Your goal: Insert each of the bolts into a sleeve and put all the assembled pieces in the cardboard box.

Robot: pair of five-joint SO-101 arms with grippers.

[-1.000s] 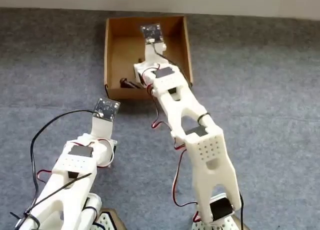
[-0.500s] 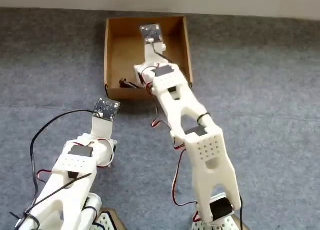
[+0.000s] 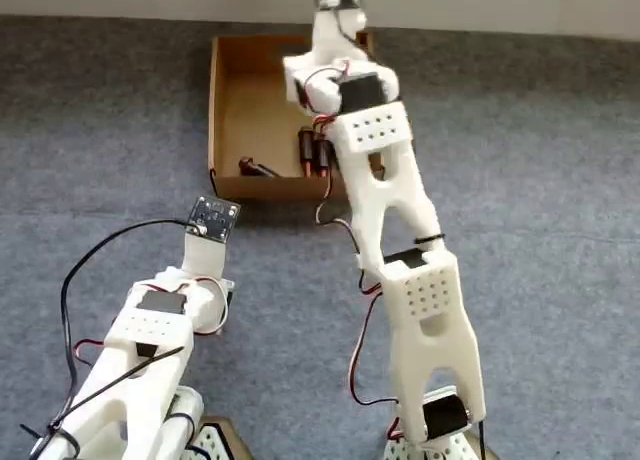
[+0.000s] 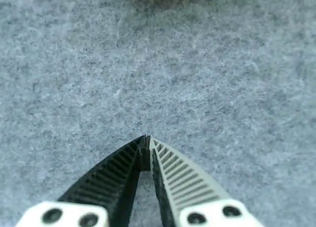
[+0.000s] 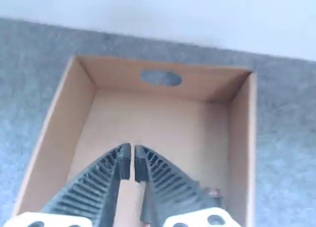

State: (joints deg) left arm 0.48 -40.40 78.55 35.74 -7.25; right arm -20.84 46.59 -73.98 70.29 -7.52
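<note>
1. The cardboard box (image 3: 213, 110) stands at the far side of the grey carpet (image 3: 530, 200); inside it two copper-and-dark pieces (image 3: 316, 152) lie side by side against the near wall, and a third dark piece (image 3: 254, 167) lies along the same wall, closer to the corner.
2. Judged from this, the packing is far along: five pieces are already in the box, two of them hidden from above by the right arm; the two lying together look like bolts seated in sleeves, though the dark one is too small to tell whether it is assembled; how many pieces the job counts in all I cannot say, so little or nothing may be left.
3. The right arm (image 3: 400, 210) stretches out over the box; the right gripper (image 5: 132, 150) hangs above the box floor and apart from it; its jaws are drawn nearly together with only a slit between them, and nothing sits in that slit; a piece end (image 5: 211, 191) peeps out beside one finger, near the side wall, untouched.
4. The left arm (image 3: 150, 330) sits low over the carpet, short of the box; the left gripper (image 4: 146, 140) has its tips meeting, closed on nothing, with plain carpet beneath.
5. Neither hand carries anything, so no piece is on its way to the box at this moment.
</note>
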